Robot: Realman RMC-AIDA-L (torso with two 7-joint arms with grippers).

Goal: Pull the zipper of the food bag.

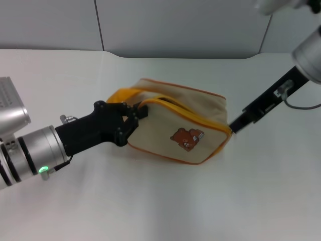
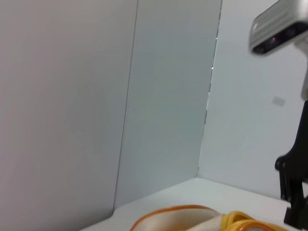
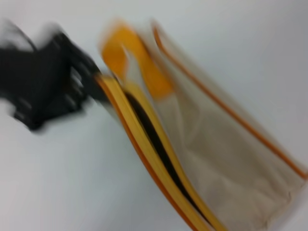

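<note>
The food bag (image 1: 185, 125) stands upright near the middle of the white table (image 1: 150, 201), its beige face with the small brown bear picture (image 1: 187, 138) turned toward the head camera and its orange piping tracing the edges. The zipper (image 1: 193, 114), a yellow band, curves along the upper front edge from the bag's left end across to its right corner; the right wrist view shows a dark gap running between the two yellow sides of the band (image 3: 154, 144), so the bag is partly unzipped there. The left end effector (image 1: 136, 114) reaches in from the left and sits right at the left end of the zipper, its black fingers pinched narrow on the band's end, where the pull tab would be; the tab itself is too small to make out. Just behind those fingers the wider yellow strap handle (image 1: 125, 94) loops over the bag's left end. The right end effector (image 1: 232, 127) comes down from the upper right on a slim black arm and meets the bag's right corner, touching the end of the yellow band; whether its fingers are spread or closed cannot be told.
</note>
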